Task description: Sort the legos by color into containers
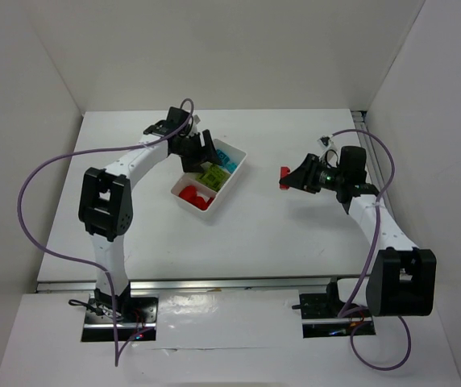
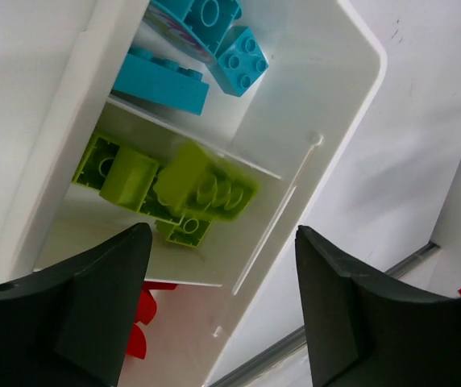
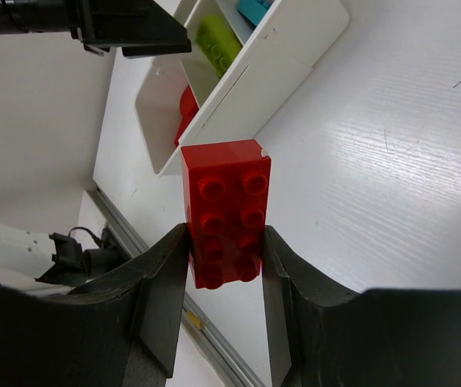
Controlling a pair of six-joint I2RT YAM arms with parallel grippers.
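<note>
The white tray [image 1: 229, 185] lies left of centre, with three compartments. Cyan bricks [image 1: 226, 159] fill the far one, lime bricks [image 1: 211, 176] the middle, red bricks [image 1: 194, 196] the near one. My left gripper [image 1: 201, 149] hovers over the tray, open and empty. In its wrist view [image 2: 222, 242] I see cyan [image 2: 214, 32], lime [image 2: 198, 189] and red [image 2: 138, 318] bricks below. My right gripper [image 1: 291, 179] is shut on a red two-by-four brick [image 3: 226, 214], held above the table to the right of the tray [image 3: 263, 72].
White walls close in the table on the left, back and right. The metal rail [image 1: 214, 284] runs along the table's near edge. The left arm [image 3: 93, 20] shows at the top of the right wrist view.
</note>
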